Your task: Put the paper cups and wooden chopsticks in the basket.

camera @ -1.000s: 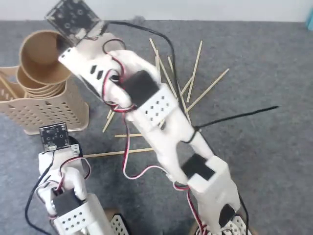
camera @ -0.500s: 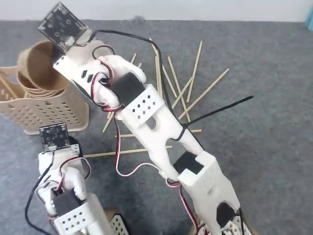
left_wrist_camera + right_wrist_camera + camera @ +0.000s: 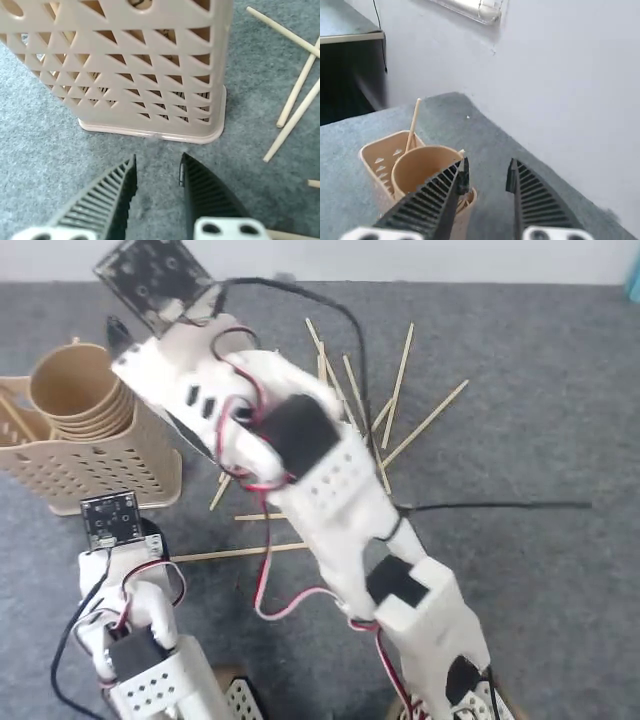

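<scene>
A stack of paper cups [image 3: 78,392] stands nested in the beige basket [image 3: 70,472] at the left. Just beyond the stack's far rim hangs my right gripper [image 3: 119,339], open and empty. From the right wrist view it [image 3: 487,175] hovers above the cups [image 3: 422,167] and the basket [image 3: 377,160], where one chopstick [image 3: 413,124] stands upright. Several wooden chopsticks [image 3: 398,375] lie scattered on the grey carpet right of the basket. My left gripper [image 3: 157,172] rests low and open, facing the basket's [image 3: 125,65] side wall, with chopsticks [image 3: 295,102] lying beside it.
My right arm [image 3: 330,500] stretches diagonally across the chopstick pile and hides part of it. A black cable [image 3: 500,506] runs over the carpet on the right. One chopstick [image 3: 235,553] lies close in front of my left arm [image 3: 130,630]. A white wall borders the carpet's far edge.
The tilted cup that my right gripper held over the basket has dropped into the stack. The gripper has let it go and drawn back up.
</scene>
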